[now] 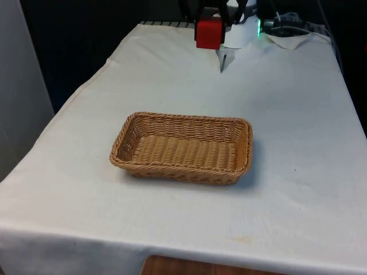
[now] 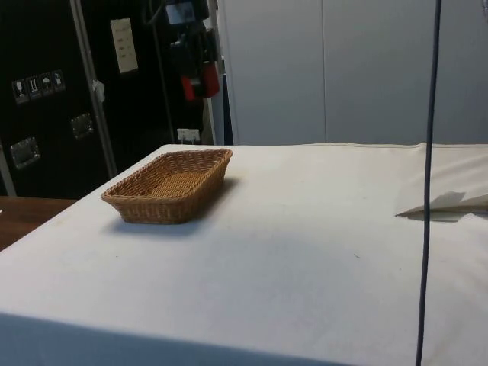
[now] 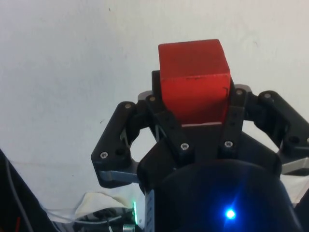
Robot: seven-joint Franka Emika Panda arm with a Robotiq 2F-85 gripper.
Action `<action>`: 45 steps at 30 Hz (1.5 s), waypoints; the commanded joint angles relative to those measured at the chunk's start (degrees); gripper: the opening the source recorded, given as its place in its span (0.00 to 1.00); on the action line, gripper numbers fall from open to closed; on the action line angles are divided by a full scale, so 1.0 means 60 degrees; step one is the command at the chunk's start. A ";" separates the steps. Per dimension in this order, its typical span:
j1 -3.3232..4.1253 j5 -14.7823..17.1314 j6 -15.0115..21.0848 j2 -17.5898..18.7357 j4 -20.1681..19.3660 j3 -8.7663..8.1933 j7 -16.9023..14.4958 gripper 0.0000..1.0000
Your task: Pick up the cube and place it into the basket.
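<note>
Hand (image 3: 195, 104) clamped on red cube (image 3: 194, 79), held high above table (image 1: 298, 114) at far end. Wicker basket (image 1: 182, 148) sits mid-table w/ nothing inside, well apart from cube. White cloth wrinkled near robot base.

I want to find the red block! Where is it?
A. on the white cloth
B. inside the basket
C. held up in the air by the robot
C: the end effector is shut on the red cube, lifted clear of the table, and the basket holds nothing.
</note>
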 commanded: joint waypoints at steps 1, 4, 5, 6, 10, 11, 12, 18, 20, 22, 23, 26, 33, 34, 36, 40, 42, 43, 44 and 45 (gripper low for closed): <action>0.0000 0.0010 -0.0010 0.0076 0.0086 0.0010 0.0010 0.00; 0.0000 0.0115 -0.0181 0.0363 0.0420 0.0038 0.0000 0.00; -0.0010 0.0134 -0.0172 0.0439 0.0497 0.0029 -0.0019 0.00; -0.0019 0.0153 -0.0162 0.0516 0.0573 0.0029 -0.0029 0.00; -0.0010 0.0134 -0.0067 0.0745 0.0773 0.0010 -0.0019 0.00; -0.0048 0.0258 -0.0124 0.0859 0.0898 0.0029 -0.0095 0.00; -0.0057 0.0286 -0.0124 0.0936 0.0974 0.0029 -0.0105 0.00; -0.0124 0.0497 -0.0105 0.1451 0.1461 -0.0019 -0.0277 0.00; -0.0076 0.0411 -0.0067 0.1432 0.1442 -0.0057 -0.0210 0.00; -0.0153 0.0630 -0.0067 0.1690 0.1662 -0.0057 -0.0372 0.00; -0.0162 0.0659 -0.0057 0.1757 0.1719 -0.0067 -0.0401 0.00; -0.0181 0.0802 -0.0019 0.1986 0.1900 -0.0115 -0.0506 0.00; -0.0229 0.0945 0.0201 0.2311 0.2072 -0.0134 -0.0583 0.00; -0.0229 0.0964 0.0267 0.2349 0.2072 -0.0134 -0.0592 0.00; -0.0239 0.0984 0.0392 0.2416 0.2072 -0.0134 -0.0583 0.00; -0.0191 0.0907 0.0544 0.2492 0.2044 -0.0162 -0.0525 0.00; -0.0229 0.1003 0.0764 0.2597 0.2053 -0.0134 -0.0573 0.00; -0.0229 0.1012 0.0926 0.2674 0.2053 -0.0134 -0.0563 0.00; -0.0229 0.1022 0.0984 0.2702 0.2053 -0.0134 -0.0554 0.00; -0.0229 0.1022 0.1070 0.2750 0.2053 -0.0134 -0.0554 0.00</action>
